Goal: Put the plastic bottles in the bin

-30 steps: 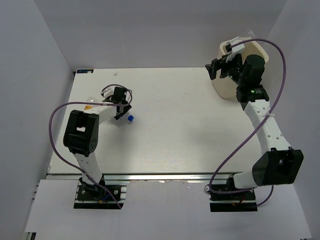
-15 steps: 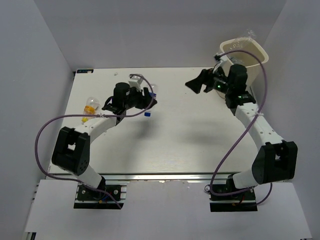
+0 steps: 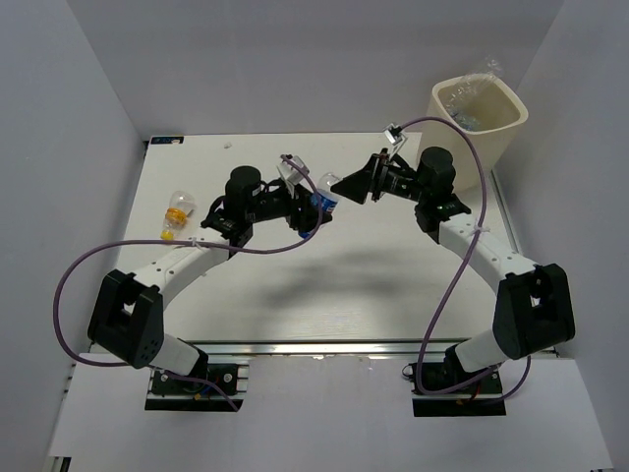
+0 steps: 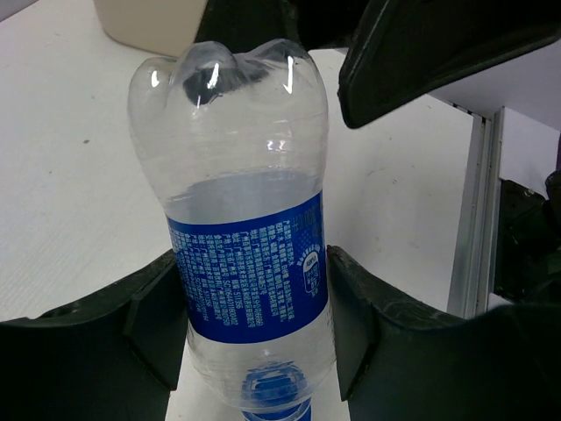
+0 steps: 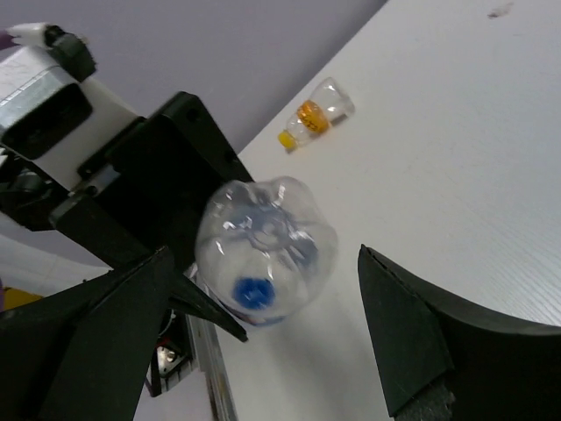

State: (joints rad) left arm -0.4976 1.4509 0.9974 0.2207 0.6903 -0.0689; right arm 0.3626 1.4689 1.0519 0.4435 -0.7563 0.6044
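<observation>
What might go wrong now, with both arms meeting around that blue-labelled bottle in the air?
1. The left tool is shut on the blue-labelled bottle, and the right tool stands open at its base. If the left lets go too soon, the bottle probably drops to the table.
2. The two tools are very close, so they may knock together.
3. The bottle's base is lobed and bumpy; a grip there might slip before it reaches the bin.
</observation>
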